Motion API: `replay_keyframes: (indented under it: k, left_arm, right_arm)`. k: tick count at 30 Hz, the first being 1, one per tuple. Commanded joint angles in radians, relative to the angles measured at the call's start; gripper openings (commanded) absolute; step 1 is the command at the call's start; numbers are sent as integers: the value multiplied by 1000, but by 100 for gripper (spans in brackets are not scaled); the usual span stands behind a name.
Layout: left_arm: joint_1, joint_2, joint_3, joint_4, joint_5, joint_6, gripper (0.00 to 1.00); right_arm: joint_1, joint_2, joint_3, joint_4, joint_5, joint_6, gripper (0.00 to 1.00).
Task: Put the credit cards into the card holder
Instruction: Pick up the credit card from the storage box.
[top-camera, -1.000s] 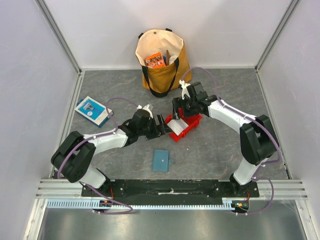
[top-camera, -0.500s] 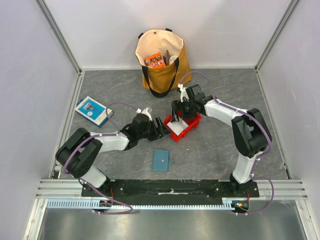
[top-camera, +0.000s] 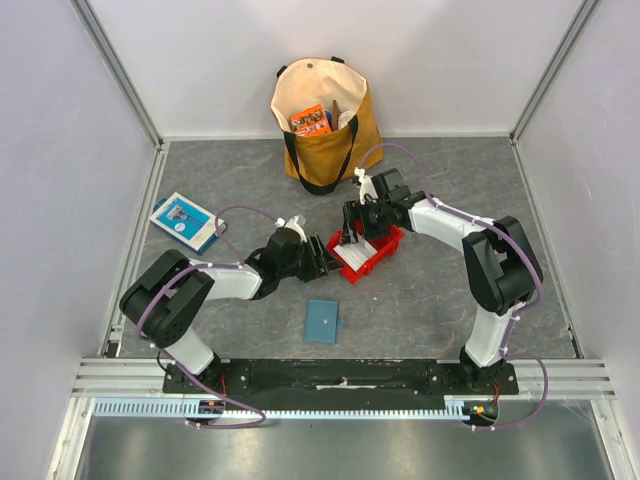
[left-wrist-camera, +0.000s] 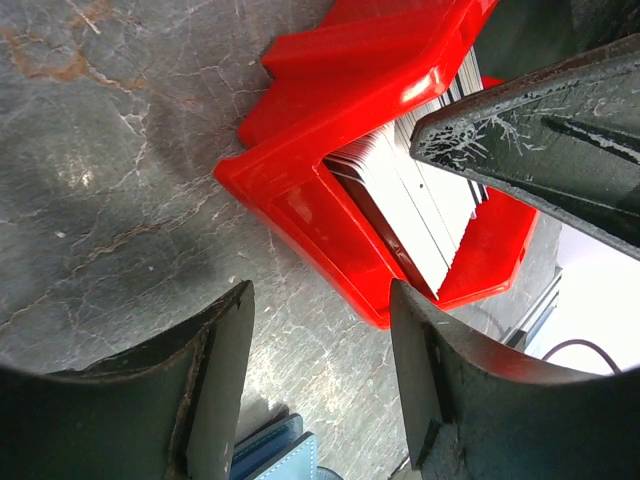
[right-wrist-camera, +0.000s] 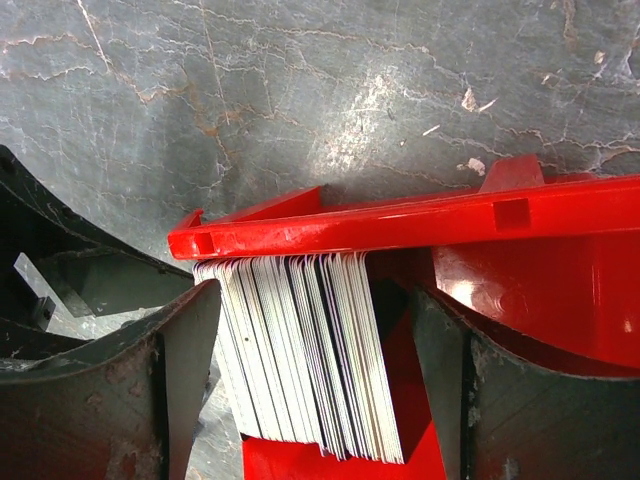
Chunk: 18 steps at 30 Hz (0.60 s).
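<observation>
A grey marbled bench (top-camera: 430, 300) carried a red plastic bin (top-camera: 385, 245) just ahead of the left gripper (left-wrist-camera: 320, 300), which was released and empty. The flat teal card holder (top-camera: 322, 321) lay near it, towards the arm bases. The right gripper (right-wrist-camera: 315, 330), unclenched, straddled the white-grey credit cards (right-wrist-camera: 300, 350) in the bin.
</observation>
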Motion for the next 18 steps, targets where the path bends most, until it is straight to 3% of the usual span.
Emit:
replay_keyframes:
  k: [1, 11, 18]
  left_arm:
    - [-6, 9, 36, 51, 15, -9, 61]
    - [-6, 12, 38, 45, 23, -6, 59]
    - [-6, 17, 51, 31, 28, 5, 58]
  right_arm:
    - [-5, -43, 8, 23, -33, 6, 81]
    - [-23, -69, -7, 21, -46, 6, 72]
    - [-31, -66, -9, 15, -56, 4, 60]
